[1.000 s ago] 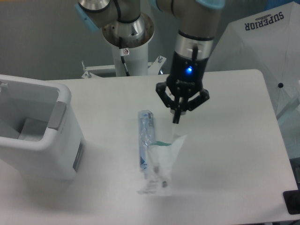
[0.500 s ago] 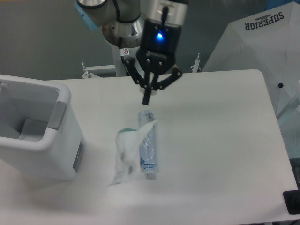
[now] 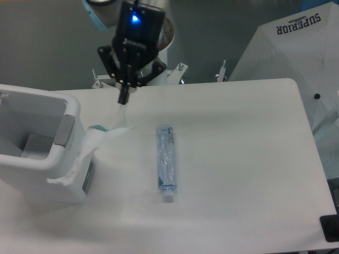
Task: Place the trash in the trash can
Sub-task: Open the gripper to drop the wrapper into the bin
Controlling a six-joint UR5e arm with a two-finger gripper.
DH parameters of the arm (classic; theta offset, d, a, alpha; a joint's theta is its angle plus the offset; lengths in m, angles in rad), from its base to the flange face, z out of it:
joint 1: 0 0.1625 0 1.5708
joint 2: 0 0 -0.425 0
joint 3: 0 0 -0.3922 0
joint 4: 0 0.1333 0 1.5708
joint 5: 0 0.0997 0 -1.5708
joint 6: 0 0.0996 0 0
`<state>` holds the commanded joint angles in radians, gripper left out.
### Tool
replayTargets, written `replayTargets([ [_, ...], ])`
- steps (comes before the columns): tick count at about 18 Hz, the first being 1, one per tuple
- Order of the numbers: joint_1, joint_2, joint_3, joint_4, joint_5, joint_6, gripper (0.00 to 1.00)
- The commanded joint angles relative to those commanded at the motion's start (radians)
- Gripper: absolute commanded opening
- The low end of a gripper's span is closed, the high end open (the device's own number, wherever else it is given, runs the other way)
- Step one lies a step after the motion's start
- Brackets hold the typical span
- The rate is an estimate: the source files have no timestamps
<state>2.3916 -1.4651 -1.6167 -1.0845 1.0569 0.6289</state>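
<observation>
My gripper (image 3: pixel 124 98) is shut on the top edge of the clear plastic bag (image 3: pixel 90 151) and holds it in the air. The bag hangs down and to the left, draped against the right side of the white trash can (image 3: pixel 37 153). Its green print shows near the bin's rim. The slim clear bluish bottle (image 3: pixel 166 160) lies on the table right of the bag, white cap toward the front edge. The gripper is above and left of the bottle, apart from it.
The arm's base column (image 3: pixel 145 53) stands behind the table's back edge. A white umbrella-like cover marked SUPERIOR (image 3: pixel 296 47) is at the back right. A dark object (image 3: pixel 331 228) sits at the front right corner.
The gripper has carried the bag up and to the left, from beside the bottle to the bin's right side. The bottle has not moved.
</observation>
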Motion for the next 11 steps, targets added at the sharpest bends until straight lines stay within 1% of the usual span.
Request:
replayTargets([
  [2, -0.021, 0.018, -0.02, 0.003, 0.0, 0.002, 0.0],
  [5, -0.063, 0.035, -0.025, 0.003, 0.002, 0.002, 0.0],
  [6, -0.084, 0.035, -0.026, 0.003, 0.003, 0.0, 0.0],
  [11, -0.135, 0.04, -0.04, 0.003, 0.009, 0.002, 0.0],
])
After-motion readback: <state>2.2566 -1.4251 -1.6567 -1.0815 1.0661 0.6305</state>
